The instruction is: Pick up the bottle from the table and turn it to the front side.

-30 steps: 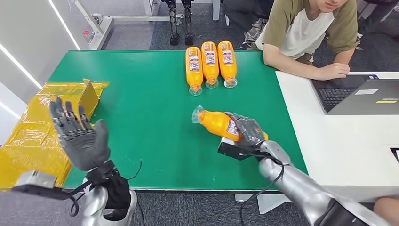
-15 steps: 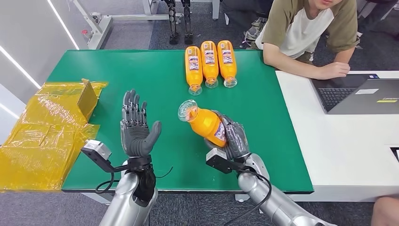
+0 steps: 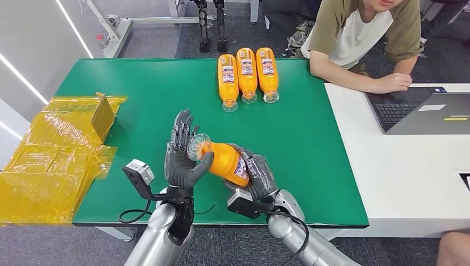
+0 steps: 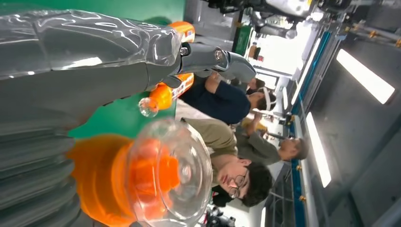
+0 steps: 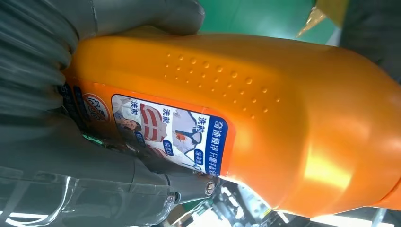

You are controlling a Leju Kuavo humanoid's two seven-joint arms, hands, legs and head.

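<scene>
Head view shows the right hand wrapped around the orange bottle, lifted above the green table; the left hand, fingers spread, cups its clear cap. The smooth plastic looks stiff, probably slippery and fairly heavy, so the wide labelled middle seems the safest hold.

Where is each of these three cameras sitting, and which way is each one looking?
Head view: high on the robot, looking down at the green table; both silver arms show, left hand at the cap, right hand gripping the orange bottle.
Left wrist view: behind the left hand, facing the bottle's clear cap end-on, people beyond.
Right wrist view: behind the right hand, close on the bottle's label.
Shared: all three see the same held bottle.
</scene>
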